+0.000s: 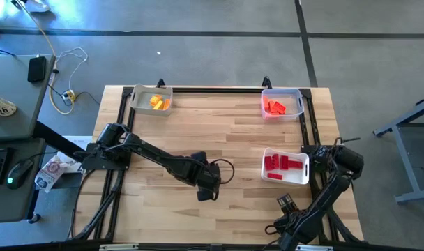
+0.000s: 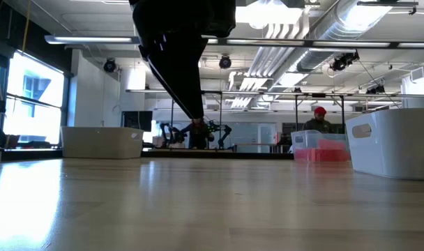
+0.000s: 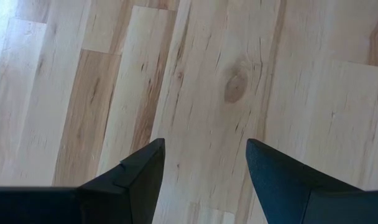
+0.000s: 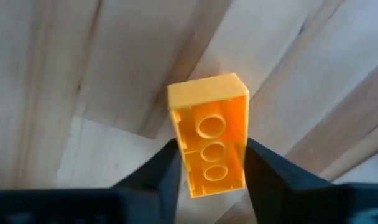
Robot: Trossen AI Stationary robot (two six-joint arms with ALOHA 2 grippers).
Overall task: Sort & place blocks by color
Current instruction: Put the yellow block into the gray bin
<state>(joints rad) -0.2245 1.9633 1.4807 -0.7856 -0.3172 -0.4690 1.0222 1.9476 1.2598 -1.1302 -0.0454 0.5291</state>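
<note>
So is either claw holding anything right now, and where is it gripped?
The right claw holds a yellow-orange block, pinched on its two long sides near one end, hollow underside facing the camera. The left claw is open and empty over bare table.

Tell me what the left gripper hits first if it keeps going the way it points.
Probably just the bare wooden table: the left gripper points down at it, open and empty, with no block between.

Three trays on counter: one back-left; one back-right; third right side, in front of it; blocks in each
</note>
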